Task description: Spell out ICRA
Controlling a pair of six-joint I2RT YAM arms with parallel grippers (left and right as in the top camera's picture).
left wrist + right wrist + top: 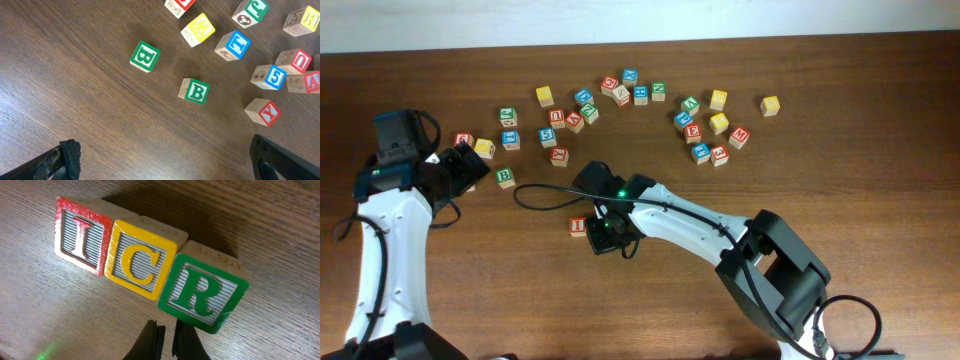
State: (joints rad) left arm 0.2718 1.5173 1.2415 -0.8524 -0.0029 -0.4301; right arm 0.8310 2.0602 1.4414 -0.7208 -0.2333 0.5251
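Right wrist view: wooden cubes — red I (80,235), yellow C (140,260), green R (202,290) — touch in a row on the worktop (280,225), the right claw (167,332) pinched together, empty, just beside that row; the red A cube (311,82) lies well apart from it, before the wide-spread, empty left claw (162,150).

Wooden table (75,100), green B cube (145,56), second green B cube (195,91), more letter cubes (235,44) upper right, left pincer (164,157) spread wide

I cube (80,235), C cube (137,260), R cube (200,291): one row at mid-tabletop (880,180), neighbours touching, I at the left end, C between, R slightly askew. Loose cubes (630,90) lie scattered behind the row toward the far edge, in a left and a right cluster. By the left cluster, one B cube (145,56) and a second B cube (196,91) lie apart.
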